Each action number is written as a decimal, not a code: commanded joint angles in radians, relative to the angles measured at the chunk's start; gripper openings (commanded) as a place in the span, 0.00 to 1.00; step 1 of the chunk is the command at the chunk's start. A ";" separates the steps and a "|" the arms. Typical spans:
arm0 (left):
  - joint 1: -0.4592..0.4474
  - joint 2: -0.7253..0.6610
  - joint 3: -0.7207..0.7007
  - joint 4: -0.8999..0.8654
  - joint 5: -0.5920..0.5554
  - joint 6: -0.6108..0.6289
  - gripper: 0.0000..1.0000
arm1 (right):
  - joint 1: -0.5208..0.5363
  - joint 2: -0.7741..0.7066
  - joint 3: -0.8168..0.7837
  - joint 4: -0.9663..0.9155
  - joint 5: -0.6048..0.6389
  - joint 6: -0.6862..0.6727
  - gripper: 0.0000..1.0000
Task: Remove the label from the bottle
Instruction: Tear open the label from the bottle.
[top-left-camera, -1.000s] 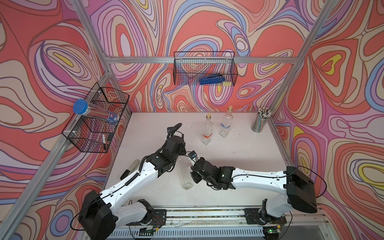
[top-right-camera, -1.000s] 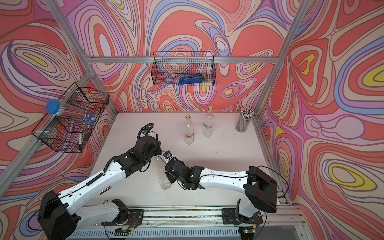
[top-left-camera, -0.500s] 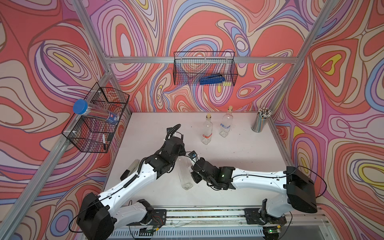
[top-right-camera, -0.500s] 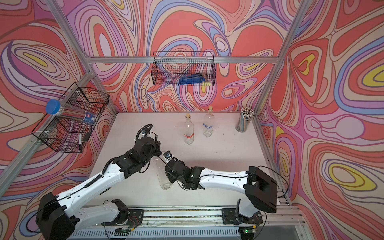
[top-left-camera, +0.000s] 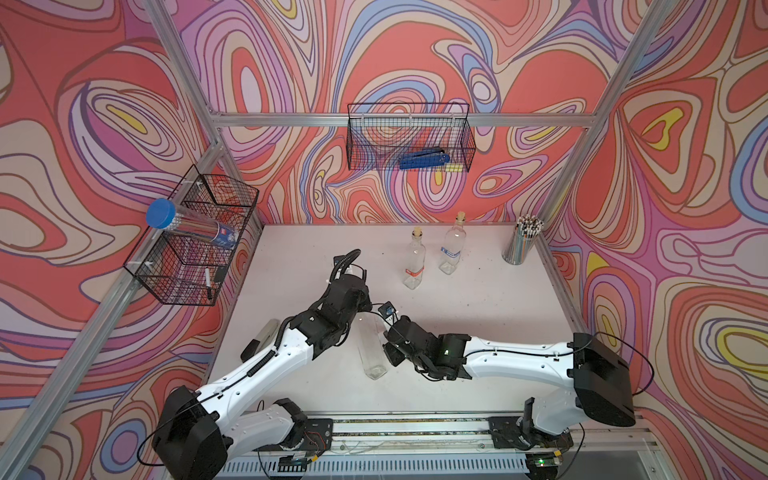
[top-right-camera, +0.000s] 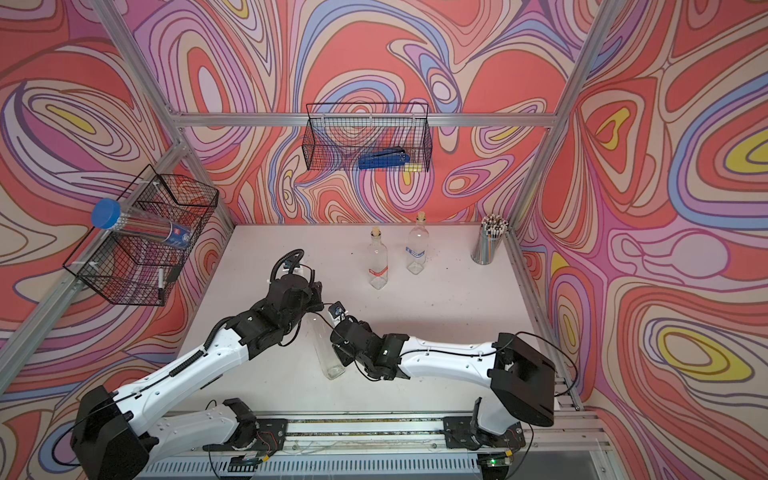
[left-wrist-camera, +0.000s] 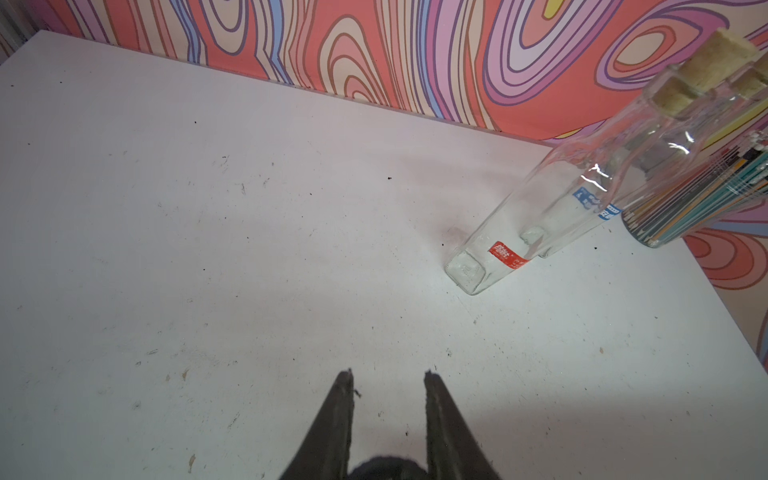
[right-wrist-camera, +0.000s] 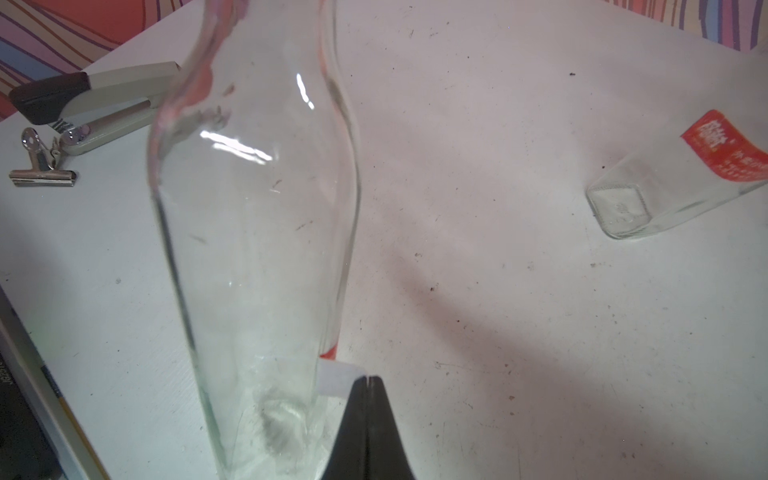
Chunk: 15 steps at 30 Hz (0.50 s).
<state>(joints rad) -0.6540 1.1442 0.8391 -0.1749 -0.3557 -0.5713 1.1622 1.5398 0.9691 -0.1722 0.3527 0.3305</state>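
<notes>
A clear glass bottle (top-left-camera: 372, 353) (top-right-camera: 328, 353) stands near the table's front middle. My left gripper (top-left-camera: 360, 315) (top-right-camera: 314, 309) comes at its top from the left and is shut on the neck. In the left wrist view the fingers (left-wrist-camera: 340, 411) stand apart, with a dark round shape between their bases. My right gripper (right-wrist-camera: 368, 378) (top-left-camera: 390, 356) sits low beside the bottle (right-wrist-camera: 257, 249), shut on the free white end of the label (right-wrist-camera: 337, 380). That strip stands off the glass near the base, a red edge showing above it.
Two corked bottles stand at the back, one red-labelled (top-left-camera: 413, 266) and one blue-labelled (top-left-camera: 451, 253), beside a pencil cup (top-left-camera: 519, 245). A stapler (right-wrist-camera: 95, 99) and a binder clip (right-wrist-camera: 39, 166) lie at the left edge. Wire baskets (top-left-camera: 409, 141) (top-left-camera: 195, 241) hang on the walls.
</notes>
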 joint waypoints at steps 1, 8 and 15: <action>-0.009 -0.020 -0.028 -0.041 -0.011 0.054 0.00 | -0.006 -0.031 -0.020 -0.018 0.075 -0.005 0.00; -0.009 -0.020 -0.030 -0.037 -0.005 0.060 0.00 | -0.006 -0.034 -0.023 -0.018 0.081 -0.005 0.00; -0.009 -0.024 -0.036 -0.026 0.003 0.067 0.00 | -0.006 -0.034 -0.026 -0.020 0.086 -0.006 0.00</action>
<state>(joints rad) -0.6540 1.1358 0.8291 -0.1589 -0.3405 -0.5549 1.1622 1.5387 0.9630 -0.1722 0.3744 0.3302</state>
